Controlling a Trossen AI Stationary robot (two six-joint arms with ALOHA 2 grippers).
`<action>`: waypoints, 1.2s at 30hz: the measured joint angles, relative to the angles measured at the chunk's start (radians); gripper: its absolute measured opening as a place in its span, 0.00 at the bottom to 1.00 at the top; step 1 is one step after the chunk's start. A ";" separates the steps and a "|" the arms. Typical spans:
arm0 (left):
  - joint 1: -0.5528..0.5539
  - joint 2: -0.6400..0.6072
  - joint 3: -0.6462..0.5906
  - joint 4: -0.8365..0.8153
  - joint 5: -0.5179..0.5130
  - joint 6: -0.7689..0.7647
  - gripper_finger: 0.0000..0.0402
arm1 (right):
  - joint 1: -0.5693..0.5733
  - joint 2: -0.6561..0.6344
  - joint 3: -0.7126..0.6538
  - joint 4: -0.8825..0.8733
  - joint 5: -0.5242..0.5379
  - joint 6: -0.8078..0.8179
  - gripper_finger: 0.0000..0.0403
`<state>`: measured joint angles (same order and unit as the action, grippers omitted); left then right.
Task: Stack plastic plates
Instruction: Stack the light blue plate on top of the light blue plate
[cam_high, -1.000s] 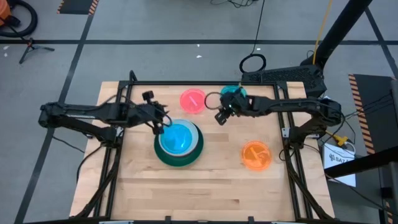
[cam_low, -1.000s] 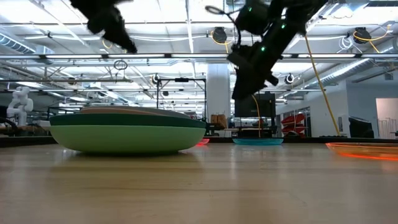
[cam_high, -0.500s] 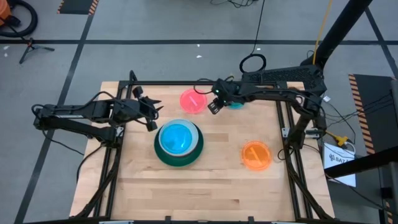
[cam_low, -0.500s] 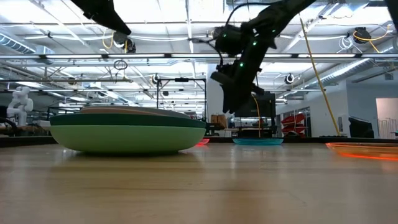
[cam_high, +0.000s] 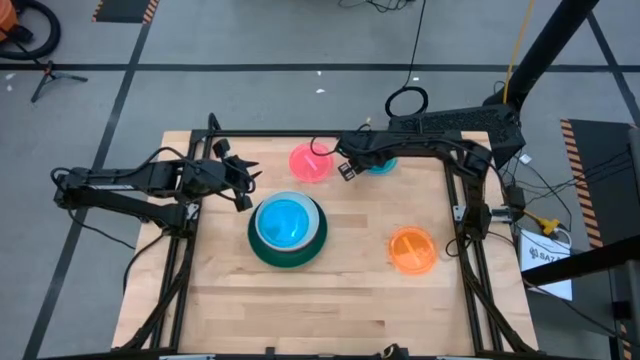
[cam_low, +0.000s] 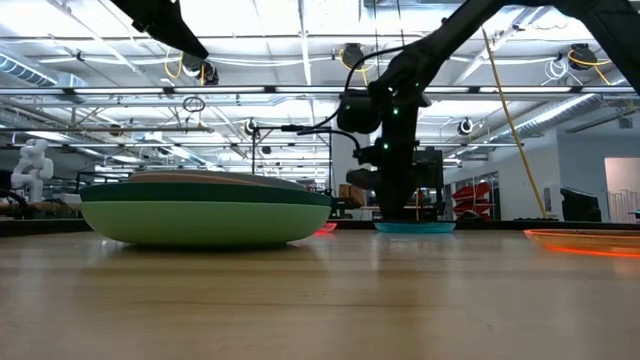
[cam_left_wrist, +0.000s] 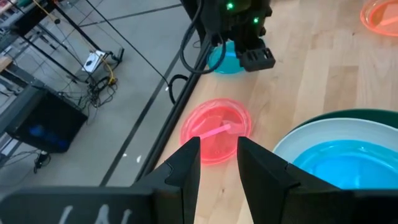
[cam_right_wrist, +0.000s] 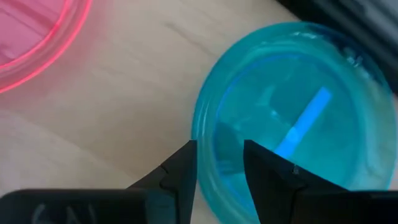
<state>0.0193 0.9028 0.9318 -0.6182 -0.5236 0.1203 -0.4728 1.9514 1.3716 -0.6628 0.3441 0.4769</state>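
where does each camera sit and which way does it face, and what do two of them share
High view: above the table, looking straight down; shows both arms, the stack of plates and the orange plate.
Low view: at table-top height, looking level across into the room; the right arm comes down over the cyan plate.
Left wrist view: on the left arm, looking past the left gripper at the hot pink plate.
Right wrist view: on the right arm, close over the cyan plate, right gripper at its rim.
Both wrist views share the cyan and hot pink plates.
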 joint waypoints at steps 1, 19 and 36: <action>0.000 0.000 0.000 0.000 0.000 0.002 0.28 | 0.000 0.005 0.000 0.004 0.022 -0.004 0.30; 0.000 0.000 0.000 -0.007 0.000 0.002 0.28 | 0.012 0.029 0.001 0.062 0.019 -0.009 0.30; 0.000 0.000 0.000 -0.018 0.000 0.001 0.28 | 0.018 0.028 -0.102 0.178 0.052 -0.022 0.21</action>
<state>0.0193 0.9028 0.9318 -0.6360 -0.5236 0.1215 -0.4549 1.9793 1.2694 -0.4843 0.3962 0.4545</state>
